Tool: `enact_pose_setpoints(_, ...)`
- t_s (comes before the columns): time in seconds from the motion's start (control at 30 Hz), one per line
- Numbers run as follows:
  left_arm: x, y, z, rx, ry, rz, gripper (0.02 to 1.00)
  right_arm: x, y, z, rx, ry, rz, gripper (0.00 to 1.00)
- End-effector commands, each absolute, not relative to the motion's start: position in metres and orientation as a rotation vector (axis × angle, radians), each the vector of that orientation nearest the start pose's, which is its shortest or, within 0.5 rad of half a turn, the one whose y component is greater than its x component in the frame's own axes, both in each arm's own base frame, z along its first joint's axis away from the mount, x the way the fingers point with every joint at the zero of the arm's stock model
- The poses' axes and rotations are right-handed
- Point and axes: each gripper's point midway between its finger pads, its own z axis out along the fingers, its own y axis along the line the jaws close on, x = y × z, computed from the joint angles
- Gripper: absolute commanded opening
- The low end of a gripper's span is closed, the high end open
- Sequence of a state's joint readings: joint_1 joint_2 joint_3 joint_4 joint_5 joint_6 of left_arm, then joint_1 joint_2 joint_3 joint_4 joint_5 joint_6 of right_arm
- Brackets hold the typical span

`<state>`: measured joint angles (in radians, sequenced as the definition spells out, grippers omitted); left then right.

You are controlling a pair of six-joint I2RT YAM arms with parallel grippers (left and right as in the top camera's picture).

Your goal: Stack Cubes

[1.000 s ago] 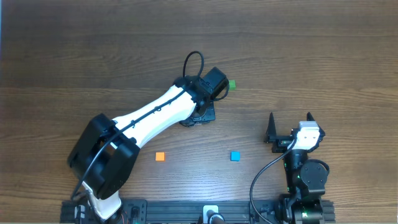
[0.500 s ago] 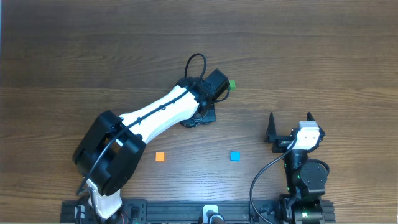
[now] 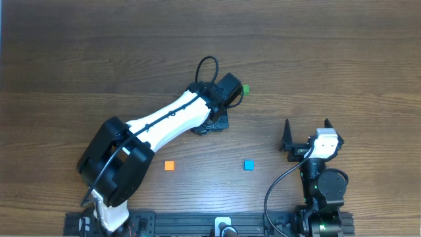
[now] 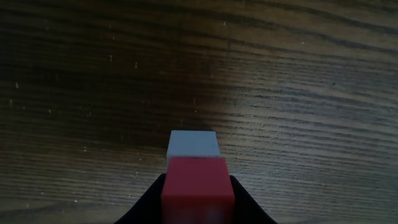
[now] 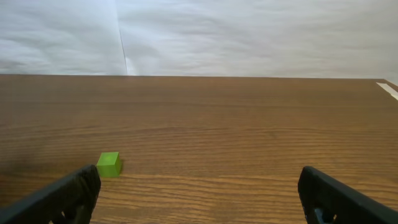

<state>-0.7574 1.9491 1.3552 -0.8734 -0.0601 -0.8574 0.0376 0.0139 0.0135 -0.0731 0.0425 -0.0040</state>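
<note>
- Around the middle of the tabletop (image 3: 342, 39), the left gripper (image 4: 198, 179) has its jaws clamped on a red cube (image 4: 198, 193), gripping it from both sides.
- Just past the red cube in the left wrist view sits a pale grey cube (image 4: 193, 144) on the tabletop. The 2 overlap in that view, but I cannot tell whether the red one touches it, rests on it or hangs a little above it.
- Beside the left arm's wrist, on the side toward the right edge of the tabletop, a green cube (image 3: 245, 89) lies alone with nothing on it.
- Toward the edge where the arms' bases stand, an orange cube (image 3: 170, 165) and a blue cube (image 3: 248, 164) lie well apart. The orange one is nearer the left arm and the blue one nearer the right arm, and each is single.
- Close to its own base, the right gripper (image 3: 306, 125) has its jaws wide apart and holds nothing. The green cube is well ahead of it.
- By my reading the task is at an early stage. The red cube looks lined up with the grey one, so the 1st placement seems to be in hand, and no finished stack can be confirmed.
- What is left, as I judge it, is releasing the red cube squarely and then adding the 3 loose cubes, if all 5 are meant for 1 tower.
</note>
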Motion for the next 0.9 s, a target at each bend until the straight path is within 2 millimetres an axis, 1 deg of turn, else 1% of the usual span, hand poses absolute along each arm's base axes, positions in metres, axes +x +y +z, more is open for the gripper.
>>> enact_pose_setpoints(0.03,0.2797,-0.2504,0.0192,-0.174,3.033,-0.020,0.191,0.2462,0.0019,0.1574,-0.007,1.642,-0.011,0.993)
enact_pose_setpoints(0.57,0.2802,-0.2482,0.0154,-0.174,3.033,0.004,0.253,0.2462,0.0019,0.1574,-0.007,1.642,-0.011,0.993)
enact_pose_setpoints(0.8,0.2801,-0.2483,0.0154,-0.174,3.033,0.003,0.397,0.2462,0.0019,0.1574,-0.007,1.642,-0.011,0.991)
enact_pose_setpoints(0.9,0.2801,-0.2483,0.0154,-0.174,3.033,0.003,0.492,0.2462,0.0019,0.1574,-0.007,1.642,-0.011,0.993)
